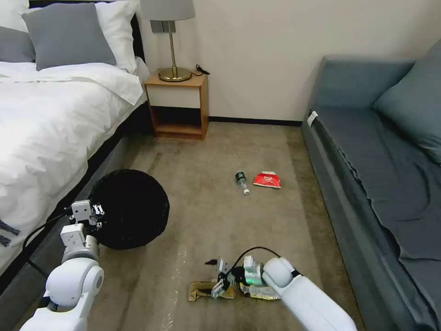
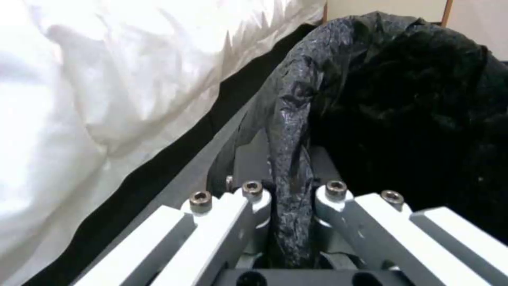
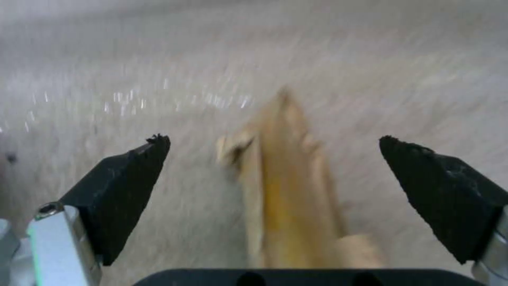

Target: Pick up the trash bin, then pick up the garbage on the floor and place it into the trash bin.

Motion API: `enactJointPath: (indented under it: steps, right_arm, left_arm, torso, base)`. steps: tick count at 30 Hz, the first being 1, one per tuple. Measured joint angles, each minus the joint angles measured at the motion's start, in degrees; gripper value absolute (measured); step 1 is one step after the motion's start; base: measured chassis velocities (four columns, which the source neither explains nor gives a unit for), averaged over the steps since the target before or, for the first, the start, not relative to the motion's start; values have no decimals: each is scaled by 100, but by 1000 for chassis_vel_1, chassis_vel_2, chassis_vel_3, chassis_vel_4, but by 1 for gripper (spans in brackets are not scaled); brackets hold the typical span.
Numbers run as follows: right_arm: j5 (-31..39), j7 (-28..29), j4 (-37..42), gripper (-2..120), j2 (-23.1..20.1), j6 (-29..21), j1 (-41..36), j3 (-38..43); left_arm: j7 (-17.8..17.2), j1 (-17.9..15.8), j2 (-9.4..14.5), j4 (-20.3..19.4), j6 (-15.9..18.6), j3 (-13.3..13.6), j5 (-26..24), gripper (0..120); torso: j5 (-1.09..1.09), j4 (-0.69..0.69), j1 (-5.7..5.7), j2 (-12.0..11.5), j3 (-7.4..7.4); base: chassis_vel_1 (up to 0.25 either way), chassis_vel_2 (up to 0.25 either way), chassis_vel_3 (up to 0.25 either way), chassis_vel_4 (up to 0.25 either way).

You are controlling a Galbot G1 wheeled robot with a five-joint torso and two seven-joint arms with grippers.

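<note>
By the bed [image 1: 50, 119], my left gripper [image 2: 288, 190] is clamped on the bag-lined rim of the trash bin [image 1: 131, 207]. On the carpeted floor [image 1: 202, 216] nearest me, my right gripper [image 3: 275, 159] hangs with fingers spread wide over the brown paper bag [image 3: 285, 186], the yellow-silver wrapper [image 1: 262, 292] just beside it. Farther off lie the bottle [image 1: 242, 181] and red packet [image 1: 268, 179], near the sofa [image 1: 367, 184].
</note>
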Motion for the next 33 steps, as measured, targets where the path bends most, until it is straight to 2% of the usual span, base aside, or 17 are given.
enactJointPath:
  steps: [8,18,25,28,29,30,31,32,33]
  right_arm:
    - [-335,42,-640,100,327,179,308,-1]
    - [-772,39,-1044,100,441,320,373,48]
    - [-996,30,-1155,83,443,385,338,149]
    - [-1053,15,-1227,67,438,442,331,234]
    - [-1053,15,-1227,67,438,442,331,234]
    - [-1052,7,-1246,61,435,449,333,247]
    - [-1052,7,-1250,61,435,450,334,250]
    - [-1052,6,-1265,53,432,452,347,261]
    - [-1052,6,-1265,53,432,452,347,261]
  left_arm:
    - [17,45,-1,40,-37,-65,-21,4]
    - [28,143,13,-10,-81,-122,-13,4]
    - [44,160,-2,45,-126,-101,2,4]
    - [50,164,-14,60,-141,-68,14,4]
    - [50,164,-14,60,-141,-68,14,4]
    - [53,164,-14,66,-144,-61,15,4]
    - [54,164,-14,69,-146,-59,15,4]
    - [57,161,-9,76,-150,-56,16,4]
    - [57,161,-9,76,-150,-56,16,4]
  torso:
    - [-1,1,0,-1,0]
    - [-1,0,0,-1,-1]
    - [0,0,0,-1,0]
    - [1,1,0,0,-1]
    - [1,1,0,0,-1]
    - [1,0,0,0,-1]
    - [1,0,0,0,-1]
    - [1,0,0,0,-1]
    - [1,0,0,0,-1]
  base:
    - [0,0,0,0]
    - [0,0,0,0]
    - [0,0,0,0]
    - [0,0,0,0]
    - [0,0,0,0]
    - [0,0,0,0]
    - [0,0,0,0]
    - [0,0,0,0]
    - [0,0,0,0]
